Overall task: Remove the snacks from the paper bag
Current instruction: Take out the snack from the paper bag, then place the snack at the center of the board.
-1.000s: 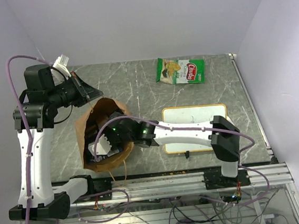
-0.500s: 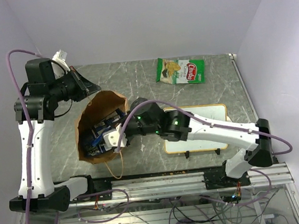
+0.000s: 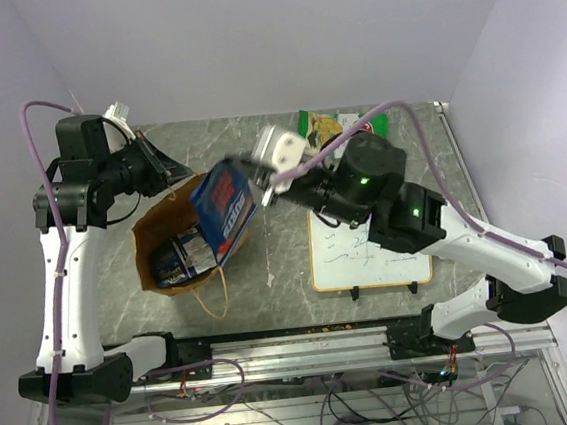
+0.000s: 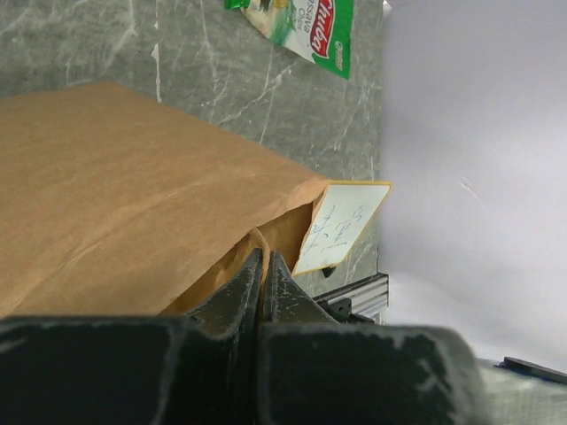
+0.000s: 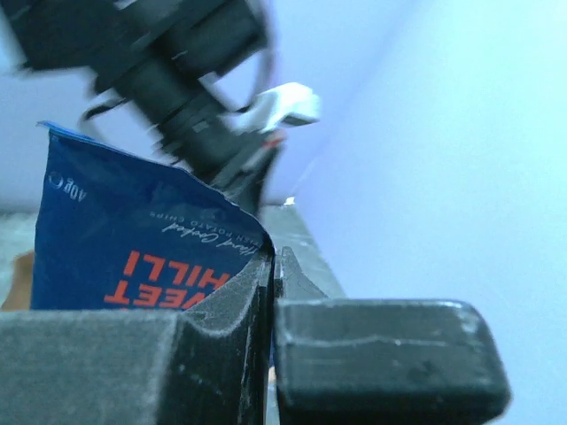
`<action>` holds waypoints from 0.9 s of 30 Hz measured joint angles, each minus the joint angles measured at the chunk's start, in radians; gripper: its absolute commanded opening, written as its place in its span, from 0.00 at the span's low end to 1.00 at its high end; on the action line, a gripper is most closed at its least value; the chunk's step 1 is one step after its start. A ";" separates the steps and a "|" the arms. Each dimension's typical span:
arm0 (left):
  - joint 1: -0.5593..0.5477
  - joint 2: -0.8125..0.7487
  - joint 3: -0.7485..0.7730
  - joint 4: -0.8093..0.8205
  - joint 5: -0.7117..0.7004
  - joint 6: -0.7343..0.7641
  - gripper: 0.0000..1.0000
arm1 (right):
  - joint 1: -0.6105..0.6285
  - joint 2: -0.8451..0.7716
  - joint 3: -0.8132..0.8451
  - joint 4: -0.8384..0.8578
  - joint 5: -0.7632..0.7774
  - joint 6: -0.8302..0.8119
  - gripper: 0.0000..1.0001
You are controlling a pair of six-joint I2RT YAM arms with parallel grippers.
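The brown paper bag [image 3: 154, 225] stands open at the table's left, with blue packets [image 3: 182, 254] still showing inside. My left gripper [image 3: 171, 173] is shut on its far rim; the left wrist view shows the kraft wall [image 4: 133, 177] pinched at the fingertips [image 4: 263, 264]. A dark blue snack packet [image 3: 225, 210] with red lettering hangs above the bag's right edge. My right gripper [image 3: 250, 167] is shut on its top corner. In the right wrist view the packet [image 5: 133, 239] is clamped where the jaws [image 5: 273, 258] meet. A green snack bag [image 3: 328, 128] lies at the back, partly behind the right arm.
An orange-framed whiteboard [image 3: 368, 260] lies right of the bag, under the right arm; it also shows in the left wrist view [image 4: 341, 226]. The bag's string handle [image 3: 212, 300] trails toward the near rail. The green bag [image 4: 310, 27] lies near the back wall.
My right gripper came up out of the bag with the blue packet and swung up and to the right. The left gripper kept its hold on the rim; the bag shifted slightly.
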 measured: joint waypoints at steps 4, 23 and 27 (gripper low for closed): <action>0.000 -0.016 -0.033 0.002 -0.005 -0.021 0.07 | -0.005 0.003 0.062 0.075 0.202 0.050 0.00; 0.000 -0.126 -0.066 -0.032 -0.025 -0.063 0.07 | -0.457 0.311 0.221 -0.092 0.562 0.196 0.00; 0.000 -0.130 -0.066 -0.034 -0.026 -0.072 0.07 | -0.552 0.377 0.221 -0.164 0.538 0.304 0.00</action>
